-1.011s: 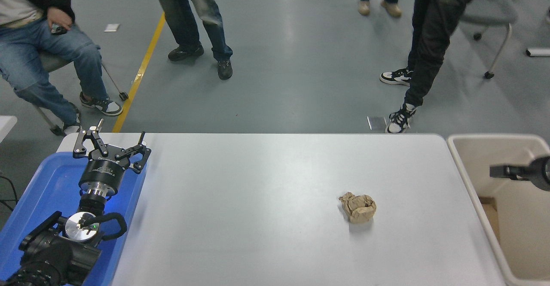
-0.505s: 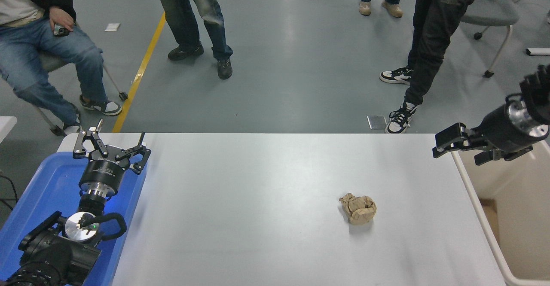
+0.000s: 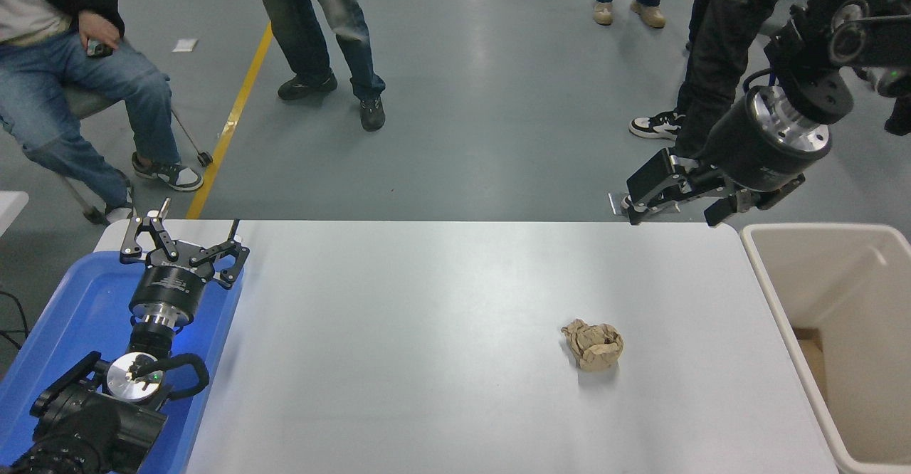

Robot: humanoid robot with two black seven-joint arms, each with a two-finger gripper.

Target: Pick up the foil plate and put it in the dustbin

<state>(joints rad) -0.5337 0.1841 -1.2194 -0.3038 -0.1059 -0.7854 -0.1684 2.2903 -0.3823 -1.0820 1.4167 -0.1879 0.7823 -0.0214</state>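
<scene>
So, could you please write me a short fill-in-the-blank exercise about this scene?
1. The crumpled paper ball on the white table is ____ in colour.
2. The left gripper sits parked above the ____ tray.
3. The right gripper hangs over the table's ____ edge, left of the dustbin.

Missing words: brown; blue; far

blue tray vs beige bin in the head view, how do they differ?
Colour: the blue tray is bright blue; the dustbin is beige.
Side: the blue tray sits at the table's left end, the dustbin at its right end.
Depth: the blue tray looks shallow, the dustbin has tall walls.
Occupancy: the parked left gripper is over the blue tray; nothing hangs over the dustbin.
Shared: both are rectangular with rounded corners, cut off by the frame.
</scene>
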